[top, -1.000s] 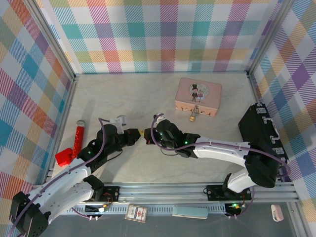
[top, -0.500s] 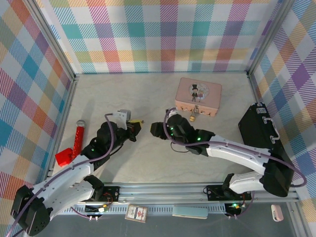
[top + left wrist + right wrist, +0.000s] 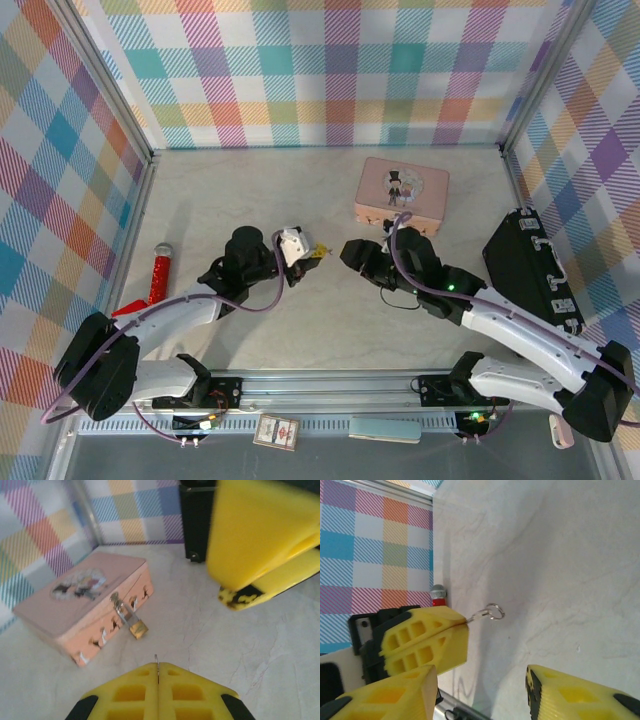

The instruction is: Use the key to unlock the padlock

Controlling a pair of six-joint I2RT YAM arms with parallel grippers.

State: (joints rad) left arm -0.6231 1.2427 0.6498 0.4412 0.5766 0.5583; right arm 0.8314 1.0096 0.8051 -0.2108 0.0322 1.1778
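1. The left wrist view shows the padlock plainly. It hangs by its shackle from the front wall of the pink tin, down at the table. In the top view the right arm's cable crosses that spot in front of the tin.
2. The right wrist view shows the key as a thin shaft ending in a small wire ring. It is pinched between the pressed-together fingers of the left gripper. From the left wrist it is a mere sliver pointing towards the tin.
3. The right gripper has its fingers spread and holds nothing. It sits in front of the tin and to its left, facing the left gripper.
4. The tin's lid is down, so its contents cannot be told.
5. The tin is rectangular, with a cartoon couple on its lid. The padlock has a brass body and a silvery shackle, and the fingers are yellow and ribbed. A black case lies right of the tin — a red tool lies far to its left.
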